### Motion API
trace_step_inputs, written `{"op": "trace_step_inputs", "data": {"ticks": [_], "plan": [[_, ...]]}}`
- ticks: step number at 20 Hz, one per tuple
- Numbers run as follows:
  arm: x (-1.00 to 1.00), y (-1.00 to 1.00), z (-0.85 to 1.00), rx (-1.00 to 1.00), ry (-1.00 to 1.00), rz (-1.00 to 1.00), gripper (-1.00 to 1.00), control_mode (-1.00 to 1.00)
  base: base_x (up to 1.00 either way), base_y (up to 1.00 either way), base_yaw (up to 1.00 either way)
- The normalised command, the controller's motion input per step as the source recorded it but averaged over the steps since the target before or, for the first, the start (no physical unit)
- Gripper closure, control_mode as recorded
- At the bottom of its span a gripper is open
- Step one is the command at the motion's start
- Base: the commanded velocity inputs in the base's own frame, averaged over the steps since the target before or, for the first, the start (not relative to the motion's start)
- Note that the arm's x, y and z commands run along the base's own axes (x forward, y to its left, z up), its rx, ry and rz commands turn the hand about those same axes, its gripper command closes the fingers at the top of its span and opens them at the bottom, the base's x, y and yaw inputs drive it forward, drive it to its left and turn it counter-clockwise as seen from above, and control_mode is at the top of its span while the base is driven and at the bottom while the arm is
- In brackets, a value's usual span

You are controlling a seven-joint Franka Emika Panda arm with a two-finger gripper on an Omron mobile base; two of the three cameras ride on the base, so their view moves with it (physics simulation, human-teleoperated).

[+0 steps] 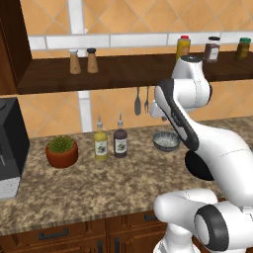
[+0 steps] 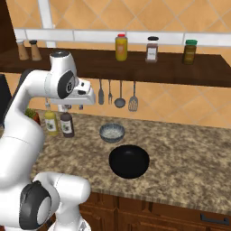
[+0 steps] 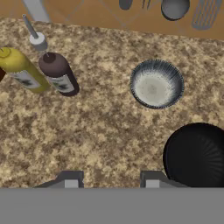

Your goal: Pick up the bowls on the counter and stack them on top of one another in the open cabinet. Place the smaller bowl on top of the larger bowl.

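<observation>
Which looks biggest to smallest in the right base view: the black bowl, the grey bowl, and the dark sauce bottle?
1. Black bowl, clearly the widest, though it also sits nearest the camera.
2. Grey bowl.
3. Dark sauce bottle, narrower than the grey bowl but taller, and partly behind the arm, so their order is unsure.

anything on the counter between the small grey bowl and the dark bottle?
Nothing: bare speckled granite counter separates the small round grey bowl from the dark brown bottle, seen in the hand view and the right base view.
</observation>
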Motion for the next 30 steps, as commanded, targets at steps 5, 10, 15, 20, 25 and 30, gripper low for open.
{"op": "trace_step_inputs", "data": {"ticks": [5,10,15,20,25,30], "plan": [[-0.03,0.04,-0.16,-0.04,0.03,0.00,-1.00,-1.00,0.00,0.00,0.00],[0.45,0.25,-0.75,-0.18,0.16,0.00,-1.00,-1.00,0.00,0.00,0.00],[0.54,-0.29,-0.99,-0.04,0.00,0.00,-1.00,-1.00,0.00,0.00,0.00],[0.74,-0.19,-0.84,-0.05,0.00,0.04,-1.00,-1.00,0.00,0.00,0.00],[0.59,-0.42,-0.43,-0.04,-0.05,0.14,-1.00,-1.00,0.00,0.00,0.00],[0.80,-0.18,-0.39,-0.03,0.05,0.10,-1.00,-1.00,0.00,0.00,0.00]]}}
